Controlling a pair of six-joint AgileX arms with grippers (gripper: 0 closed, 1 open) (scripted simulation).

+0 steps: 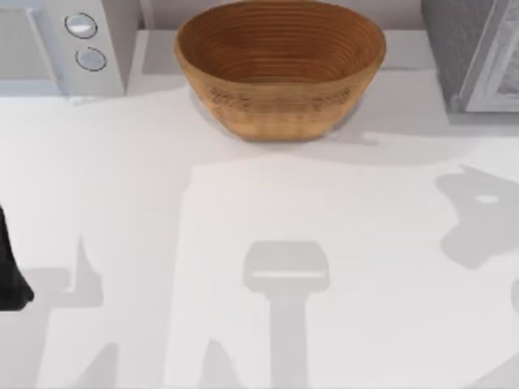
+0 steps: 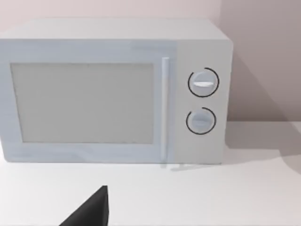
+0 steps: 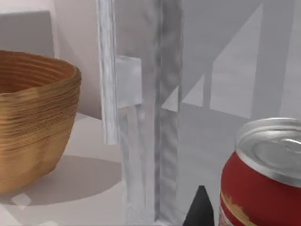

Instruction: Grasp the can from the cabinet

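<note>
Right wrist view: can (image 3: 263, 174) inside cabinet (image 3: 155, 117)

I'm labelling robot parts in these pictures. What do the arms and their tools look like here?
Little shows. The left arm is a plain black shape at the table's left edge. A matt black pointed tip of the left tool shows, and a similar black tip of the right tool. No cables or markings are visible.

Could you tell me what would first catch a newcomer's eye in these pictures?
The big woven basket at the table's far middle stands out first. Next, the red can standing upright inside the grey cabinet, close in the right wrist view. A pale microwave, door closed, sits at the table's far left.
</note>
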